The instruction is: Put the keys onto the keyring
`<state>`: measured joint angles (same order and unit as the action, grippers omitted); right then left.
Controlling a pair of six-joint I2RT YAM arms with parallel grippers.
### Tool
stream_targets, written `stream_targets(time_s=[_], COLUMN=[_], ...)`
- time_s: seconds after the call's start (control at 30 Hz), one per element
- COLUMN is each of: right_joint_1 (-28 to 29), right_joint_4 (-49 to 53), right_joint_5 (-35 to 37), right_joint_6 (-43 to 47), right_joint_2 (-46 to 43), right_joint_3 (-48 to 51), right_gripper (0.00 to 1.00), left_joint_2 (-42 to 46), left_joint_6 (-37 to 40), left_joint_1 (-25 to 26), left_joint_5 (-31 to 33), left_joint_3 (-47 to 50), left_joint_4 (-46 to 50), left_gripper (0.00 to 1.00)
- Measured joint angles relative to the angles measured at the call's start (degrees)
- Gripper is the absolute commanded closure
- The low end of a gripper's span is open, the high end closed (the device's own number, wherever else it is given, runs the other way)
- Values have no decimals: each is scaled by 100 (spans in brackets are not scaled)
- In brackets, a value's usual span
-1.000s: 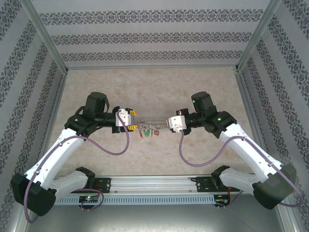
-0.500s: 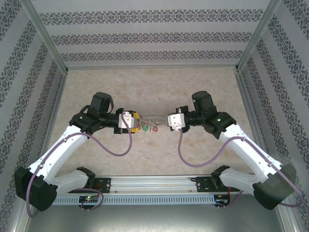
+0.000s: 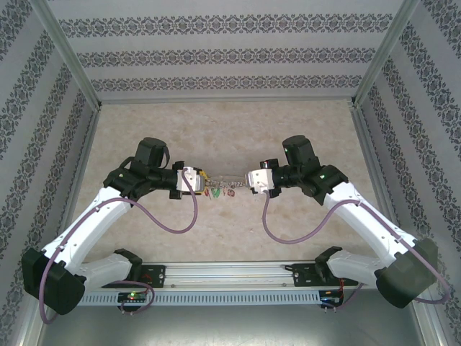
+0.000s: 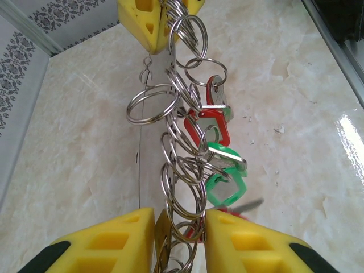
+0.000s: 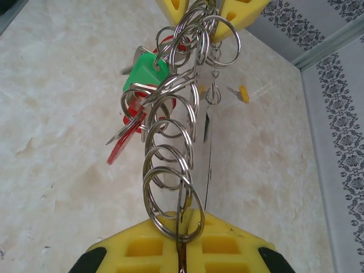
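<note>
Above the beige marbled table (image 3: 230,130) the two arms face each other. Between them the thin silver-grey metal wire keyring (image 5: 208,139) is held up in the air, in a line from one claw to the other. The right claw (image 5: 181,233) is fully closed and pinches the wire of the keyring between its yellow fingers. The left claw (image 4: 179,230) is at the other end with a narrow gap, one finger on each side of the small silver split rings (image 4: 182,170); whether it presses them, I cannot tell. Many of these rings sit in a row along the keyring. From them hang the small silver keys, some with a red tag (image 4: 213,122) and some with a green tag (image 4: 227,182). A key with a yellow tag (image 5: 243,93) lies on the table, apart from both claws.
</note>
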<state>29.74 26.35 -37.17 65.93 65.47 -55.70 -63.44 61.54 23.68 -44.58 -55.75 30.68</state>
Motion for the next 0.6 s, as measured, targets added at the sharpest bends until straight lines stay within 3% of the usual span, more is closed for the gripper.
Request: stream_targets(time_s=[0.07,0.23,0.6], right_joint_1=[-35,-105,-328], right_joint_4=[-2,-2,114], right_joint_5=[-50,-76,-608], right_joint_6=[-76,-236,-546], right_joint_2=[20,76,79], right_joint_3=[-4,-4,-4], right_gripper=[100,100,100], left_joint_2=[0,0,7], left_joint_6=[-17,-33,-68], left_joint_1=[24,37,39], left_joint_5=[-4,-72,-31], left_joint_3=[0,0,0], left_joint_4=[2,2,-46], left_gripper=[59,57,73])
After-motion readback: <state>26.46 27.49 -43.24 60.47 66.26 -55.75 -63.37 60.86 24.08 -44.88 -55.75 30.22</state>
